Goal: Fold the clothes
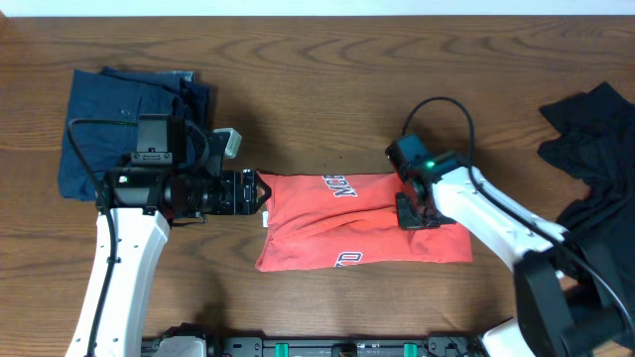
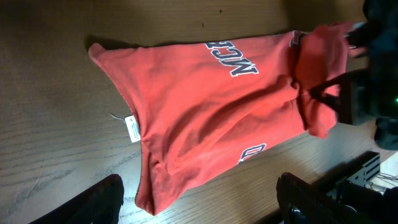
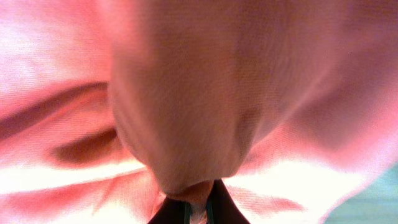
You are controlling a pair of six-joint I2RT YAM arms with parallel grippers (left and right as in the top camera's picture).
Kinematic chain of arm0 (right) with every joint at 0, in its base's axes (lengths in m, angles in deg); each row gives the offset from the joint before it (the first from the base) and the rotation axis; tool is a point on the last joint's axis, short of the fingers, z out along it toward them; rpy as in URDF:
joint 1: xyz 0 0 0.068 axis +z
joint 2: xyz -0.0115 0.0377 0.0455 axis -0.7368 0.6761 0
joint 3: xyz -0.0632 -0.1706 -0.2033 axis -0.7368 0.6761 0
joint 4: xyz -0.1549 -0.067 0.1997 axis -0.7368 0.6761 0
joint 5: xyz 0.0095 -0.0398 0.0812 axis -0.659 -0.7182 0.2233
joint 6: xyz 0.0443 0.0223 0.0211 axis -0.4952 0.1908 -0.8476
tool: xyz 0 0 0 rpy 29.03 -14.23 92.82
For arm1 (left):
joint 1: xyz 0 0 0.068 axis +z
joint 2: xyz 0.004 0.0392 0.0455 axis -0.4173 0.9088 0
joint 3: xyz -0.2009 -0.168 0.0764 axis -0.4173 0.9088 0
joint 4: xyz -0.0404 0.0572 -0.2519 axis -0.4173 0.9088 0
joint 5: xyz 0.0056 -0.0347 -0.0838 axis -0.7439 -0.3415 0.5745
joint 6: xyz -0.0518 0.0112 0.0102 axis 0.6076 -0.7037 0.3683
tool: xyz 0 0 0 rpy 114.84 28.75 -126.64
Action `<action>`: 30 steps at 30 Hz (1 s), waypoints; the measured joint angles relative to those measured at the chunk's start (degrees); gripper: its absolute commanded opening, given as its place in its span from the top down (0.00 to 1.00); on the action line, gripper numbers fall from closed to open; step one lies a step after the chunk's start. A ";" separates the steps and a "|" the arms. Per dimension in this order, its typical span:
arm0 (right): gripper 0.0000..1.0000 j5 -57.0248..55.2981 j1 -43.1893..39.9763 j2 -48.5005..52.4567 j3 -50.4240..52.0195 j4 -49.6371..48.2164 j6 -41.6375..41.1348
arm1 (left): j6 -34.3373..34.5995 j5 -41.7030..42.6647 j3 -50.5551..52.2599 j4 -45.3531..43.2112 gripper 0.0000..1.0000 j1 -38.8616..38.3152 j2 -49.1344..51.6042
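A coral-red shirt (image 1: 337, 233) lies folded into a rough, rumpled rectangle at the middle of the wooden tabletop (image 1: 327, 79), with parts of its white-and-navy lettering (image 2: 242, 59) showing near the far and near edges. The right end effector (image 1: 415, 212) sits on the shirt's right end, its jaws clenched, grasping a raised fold of the red cloth. The left end effector (image 1: 266, 198) is released, jaws spread, level with the shirt's left edge and just beside it; it does not touch the cloth. A folded navy garment (image 1: 109, 119) rests at the far left of the tabletop, behind the left arm. A crumpled black garment (image 1: 595, 139) lies at the right edge, well apart from the shirt. The overhead view alone takes in all three garments and both arms. The left wrist view adds a small white label (image 2: 132, 129) jutting from the shirt's left edge, the cloth bunched up where the right end effector pinches it, and its own dark fingers (image 2: 93, 202) spread wide at the bottom of the frame. The right wrist view is filled with bright red cloth, a fold dropping between its two closed fingertips (image 3: 214, 208).
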State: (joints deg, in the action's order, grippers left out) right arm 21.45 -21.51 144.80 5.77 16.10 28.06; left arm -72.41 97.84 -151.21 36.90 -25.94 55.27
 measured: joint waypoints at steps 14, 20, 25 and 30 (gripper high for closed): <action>0.99 4.11 1.75 -6.19 -2.62 -0.04 3.28 | 0.00 0.00 0.00 -0.02 0.20 0.00 0.00; 0.99 4.98 6.73 -3.02 -2.60 -0.57 3.63 | 0.00 0.00 0.00 -0.04 0.20 0.00 0.00; 0.59 5.35 9.51 -1.22 -2.58 -1.33 2.36 | 0.00 0.00 0.00 -0.02 0.20 0.00 0.00; 0.76 5.88 10.05 -1.25 -2.60 -2.84 2.58 | 0.00 0.00 0.00 -0.02 0.20 0.00 0.00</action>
State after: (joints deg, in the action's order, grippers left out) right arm 27.33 -11.45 143.55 3.17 13.26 30.64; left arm -72.41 97.84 -151.21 36.88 -25.94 55.27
